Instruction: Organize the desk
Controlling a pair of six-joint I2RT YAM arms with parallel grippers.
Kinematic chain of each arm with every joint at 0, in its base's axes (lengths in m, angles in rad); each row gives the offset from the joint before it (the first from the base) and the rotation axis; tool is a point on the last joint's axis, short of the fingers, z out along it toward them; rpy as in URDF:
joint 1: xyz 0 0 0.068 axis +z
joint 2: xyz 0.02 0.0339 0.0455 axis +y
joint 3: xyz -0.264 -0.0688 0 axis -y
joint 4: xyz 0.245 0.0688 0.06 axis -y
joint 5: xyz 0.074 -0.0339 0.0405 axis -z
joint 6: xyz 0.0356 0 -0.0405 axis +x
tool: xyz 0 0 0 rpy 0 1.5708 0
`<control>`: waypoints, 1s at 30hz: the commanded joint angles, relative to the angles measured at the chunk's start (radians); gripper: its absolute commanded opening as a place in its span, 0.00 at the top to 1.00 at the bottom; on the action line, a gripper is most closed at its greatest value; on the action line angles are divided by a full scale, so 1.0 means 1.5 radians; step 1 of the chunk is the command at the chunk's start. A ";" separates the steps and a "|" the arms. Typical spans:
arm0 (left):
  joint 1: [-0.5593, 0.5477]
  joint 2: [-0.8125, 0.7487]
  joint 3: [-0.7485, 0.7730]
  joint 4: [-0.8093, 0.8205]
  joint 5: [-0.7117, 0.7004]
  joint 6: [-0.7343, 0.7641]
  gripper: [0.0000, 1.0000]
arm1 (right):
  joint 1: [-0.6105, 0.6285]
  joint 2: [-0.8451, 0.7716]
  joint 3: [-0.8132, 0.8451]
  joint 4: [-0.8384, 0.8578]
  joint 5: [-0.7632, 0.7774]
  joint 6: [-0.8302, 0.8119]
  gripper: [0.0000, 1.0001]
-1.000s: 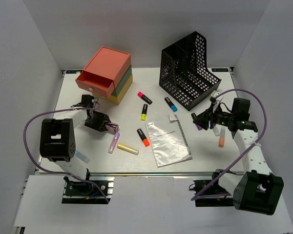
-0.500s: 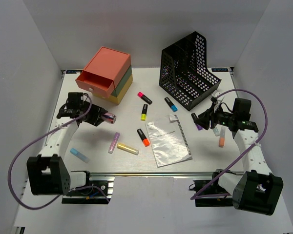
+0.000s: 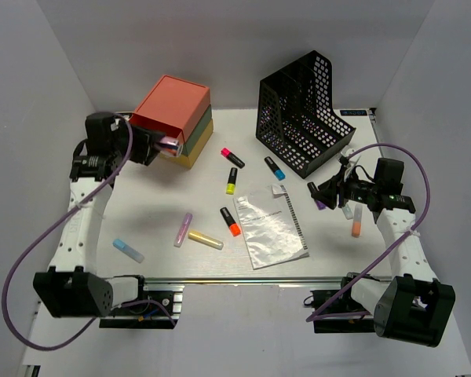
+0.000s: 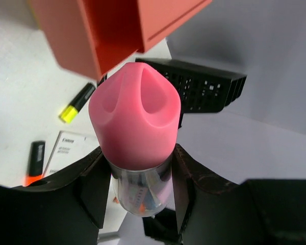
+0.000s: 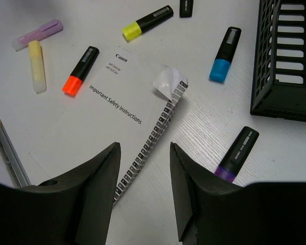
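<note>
Hovering at the upper left of the top view, the left claw [image 3: 161, 145] pinches a thick pink-capped cylinder [image 4: 135, 122] right against the drawer box [image 3: 177, 106]. Compared with a second ago, it is no longer low on the desk [image 3: 141, 212] at mid-left: the cylinder is lifted and carried to the box (likely its home), so one item is close to being stowed. The right claw [image 5: 143, 168], spread, has not budged and hangs over a purple marker [image 5: 237, 153] beside the file holder [image 3: 302, 114]. Other markers and a leaflet [image 3: 271, 228] remain at the desk's centre.
</note>
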 commanded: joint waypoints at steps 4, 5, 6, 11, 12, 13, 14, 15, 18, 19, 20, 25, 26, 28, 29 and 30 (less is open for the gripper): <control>0.002 0.122 0.141 -0.021 -0.057 -0.008 1.00 | -0.005 0.001 -0.006 0.010 -0.016 -0.007 0.51; 0.002 0.133 0.161 -0.020 -0.061 -0.008 1.00 | -0.005 0.001 -0.006 0.011 -0.017 -0.006 0.51; 0.002 0.148 0.169 -0.019 -0.071 -0.005 1.00 | -0.004 0.002 -0.006 0.009 -0.018 -0.008 0.51; 0.009 0.190 0.202 -0.016 -0.076 -0.005 1.00 | -0.005 0.003 -0.005 0.008 -0.020 -0.010 0.51; 0.009 0.197 0.212 -0.017 -0.076 -0.006 1.00 | -0.004 0.003 -0.004 0.006 -0.020 -0.009 0.51; 0.015 0.203 0.217 -0.018 -0.077 -0.005 1.00 | -0.006 0.003 -0.005 0.006 -0.020 -0.011 0.51; 0.015 0.213 0.220 -0.021 -0.077 -0.006 1.00 | -0.006 0.003 -0.005 0.005 -0.020 -0.011 0.51; 0.021 0.218 0.224 -0.018 -0.076 -0.007 1.00 | -0.005 0.004 -0.005 0.005 -0.020 -0.011 0.51; 0.028 0.231 0.232 -0.015 -0.080 -0.011 1.00 | -0.006 0.005 -0.005 0.005 -0.019 -0.011 0.51; 0.028 0.235 0.235 -0.017 -0.080 -0.011 1.00 | -0.007 0.004 -0.004 0.005 -0.019 -0.012 0.51; 0.028 0.246 0.240 -0.020 -0.082 -0.011 1.00 | -0.007 0.004 -0.004 0.005 -0.019 -0.013 0.51; 0.040 0.269 0.252 -0.033 -0.079 -0.009 1.00 | -0.008 0.006 -0.004 0.005 -0.018 -0.013 0.51; 0.040 0.270 0.252 -0.032 -0.079 -0.009 0.99 | -0.010 0.006 -0.005 0.005 -0.018 -0.013 0.50; 0.046 0.275 0.255 -0.032 -0.079 -0.007 0.97 | -0.011 0.007 -0.004 0.004 -0.018 -0.013 0.51; 0.046 0.280 0.258 -0.034 -0.080 -0.006 0.96 | -0.011 0.006 -0.005 0.005 -0.018 -0.012 0.51; 0.046 0.287 0.261 -0.039 -0.082 -0.004 0.93 | -0.011 0.007 -0.005 0.005 -0.018 -0.014 0.51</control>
